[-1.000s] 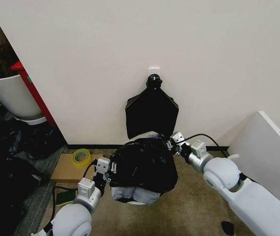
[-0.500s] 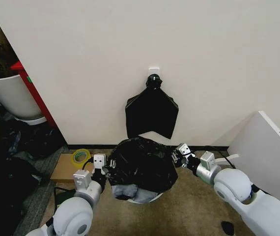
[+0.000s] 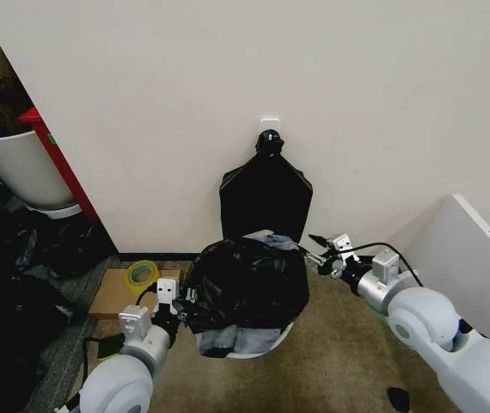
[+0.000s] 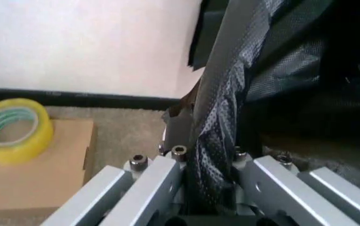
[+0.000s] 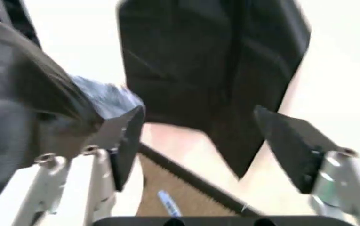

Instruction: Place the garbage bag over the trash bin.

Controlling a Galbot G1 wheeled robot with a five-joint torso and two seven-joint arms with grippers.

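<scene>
Right gripper [image 3: 322, 250] has just let go: its fingers now stand apart, empty, drawn back from the garbage bag [image 3: 247, 284], which it was pinching a second ago. Left gripper [image 3: 181, 303] is still clamped on a fold of the bag's edge, low on its own side. The bag has sunk down over the trash bin [image 3: 258, 344] between the two grippers, so I'd judge the draping nearly done.
</scene>
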